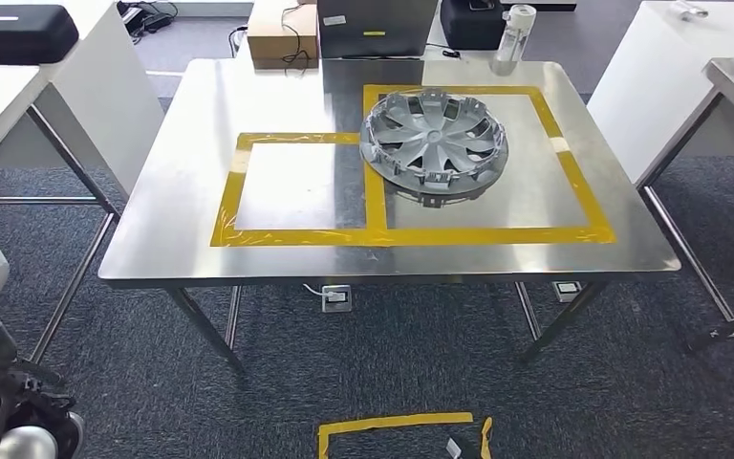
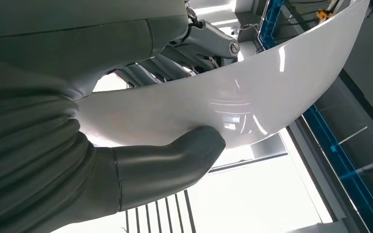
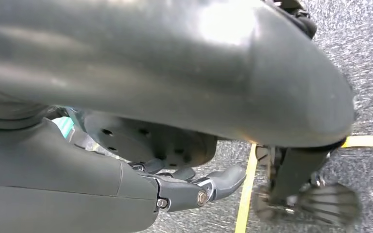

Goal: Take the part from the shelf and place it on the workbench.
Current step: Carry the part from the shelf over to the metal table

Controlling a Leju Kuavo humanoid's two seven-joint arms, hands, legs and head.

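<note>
A glossy white curved panel [image 2: 233, 104], taken to be the part, is gripped by the left hand [image 2: 141, 121], the thick grey thumb [image 2: 175, 160] pressed against its lower edge and the darker fingers behind its upper edge. The pick from the shelf is judged done; the placing is left, since the panel is not yet on the stainless steel surface [image 1: 201, 143] ahead. The right hand [image 3: 189, 187] is seen hanging over grey carpet [image 3: 369, 73], its fingers partly curled with nothing visible in them; whether it is clenched cannot be told. On the surface two rectangles are marked in yellow tape [image 1: 296, 235]; a grey plastic wheel cover [image 1: 435, 142] lies in the larger one, the smaller one beside it is bare. A brown cardboard box [image 1: 282, 31] and white tables [image 1: 76, 67] stand around.
</note>
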